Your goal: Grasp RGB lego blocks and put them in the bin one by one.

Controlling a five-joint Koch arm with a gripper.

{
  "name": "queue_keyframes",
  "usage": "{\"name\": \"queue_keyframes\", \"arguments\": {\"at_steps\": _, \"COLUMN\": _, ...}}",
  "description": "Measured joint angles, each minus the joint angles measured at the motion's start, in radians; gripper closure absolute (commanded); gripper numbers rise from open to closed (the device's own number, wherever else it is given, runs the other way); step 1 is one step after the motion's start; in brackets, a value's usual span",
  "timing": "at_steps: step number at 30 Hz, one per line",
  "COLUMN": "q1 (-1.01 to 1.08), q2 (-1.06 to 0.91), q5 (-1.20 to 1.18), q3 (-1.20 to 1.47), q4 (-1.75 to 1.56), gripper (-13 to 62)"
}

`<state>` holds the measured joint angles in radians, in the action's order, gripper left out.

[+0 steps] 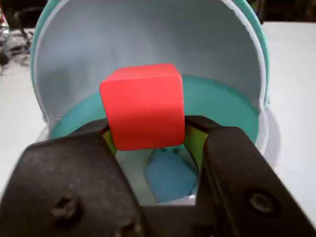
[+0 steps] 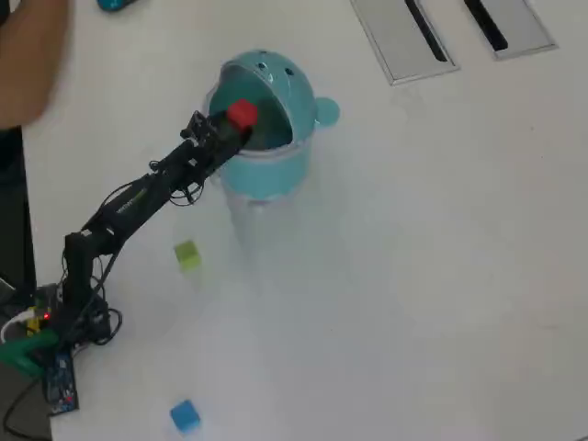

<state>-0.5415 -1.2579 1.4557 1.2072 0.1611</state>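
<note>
1. Reaching out from its base at the table's left edge in the overhead view, the arm point(image 2: 138, 197) is stretching up and to the right toward the bin point(image 2: 266, 161), its links nearly in one line.
2. Clenching the red block point(image 2: 242, 115), the gripper point(image 1: 148, 136) is holding it between its dark jaws right over the bin's open mouth, in front of the tipped-back domed lid point(image 1: 148, 39).
3. Lying on the white table point(image 2: 413, 276), the yellow-green block point(image 2: 187, 255) is sitting below and left of the bin, near the arm.
4. Resting much farther below the bin, the blue block point(image 2: 185, 415) is sitting close to the bottom edge.
</note>
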Motion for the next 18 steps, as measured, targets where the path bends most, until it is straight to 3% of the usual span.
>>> {"name": "queue_keyframes", "arguments": {"at_steps": 2, "q1": -0.012, "q2": 0.003, "q5": -0.048, "q3": 0.000, "q4": 0.000, "gripper": 25.6}}
{"name": "queue_keyframes", "arguments": {"at_steps": 12, "q1": -0.009, "q2": 0.003, "q5": -0.137, "q3": -0.043, "q4": 0.020, "gripper": 24.6}}
{"name": "queue_keyframes", "arguments": {"at_steps": 18, "q1": 0.123, "q2": -0.055, "q5": -0.137, "q3": -0.041, "q4": 0.210, "gripper": 24.6}}
